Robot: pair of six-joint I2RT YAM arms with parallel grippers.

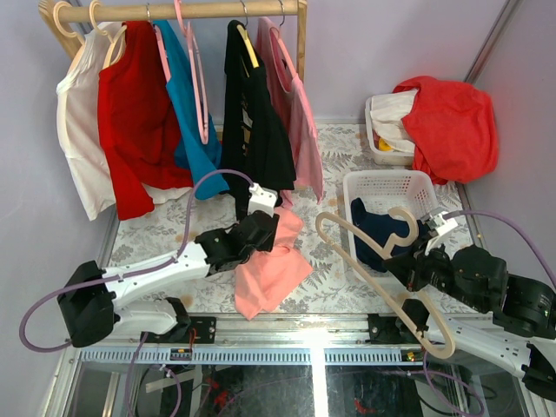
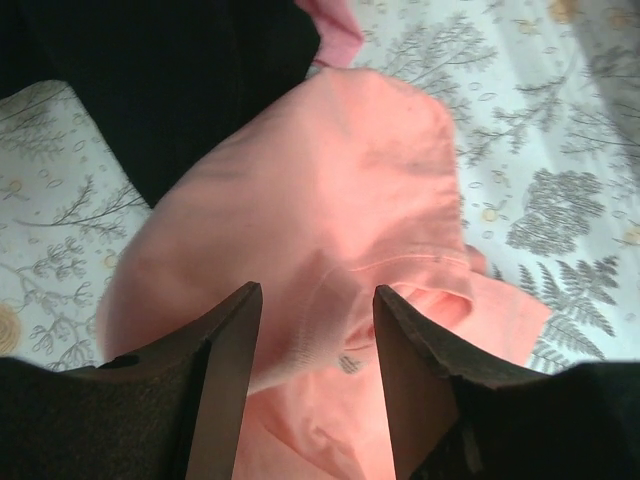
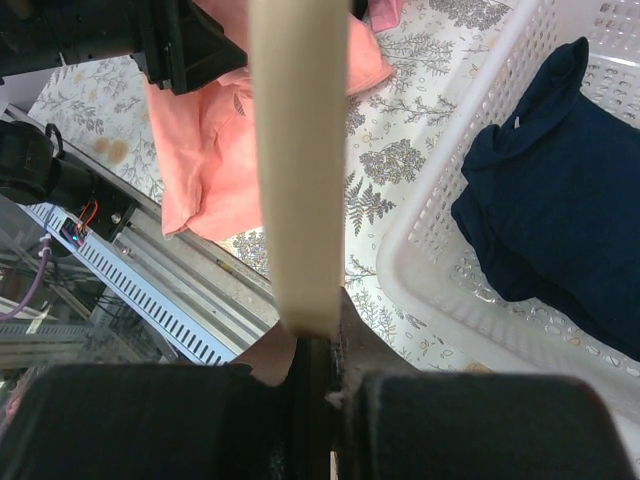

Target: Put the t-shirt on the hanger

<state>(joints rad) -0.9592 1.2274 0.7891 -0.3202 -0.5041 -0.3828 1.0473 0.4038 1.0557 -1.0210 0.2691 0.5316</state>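
Your right end effector (image 3: pixel 318 350) clamps the hanger (image 3: pixel 300 150); left end effector (image 2: pixel 317 300), apart, sits just above the t-shirt (image 2: pixel 320 170); nothing hung yet.

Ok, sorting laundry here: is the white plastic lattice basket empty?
No, a crumpled navy-blue cloth garment lies inside the white plastic lattice basket.

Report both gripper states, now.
Left gripper: open, over the t-shirt, not gripping it.
Right gripper: closed on the hanger.
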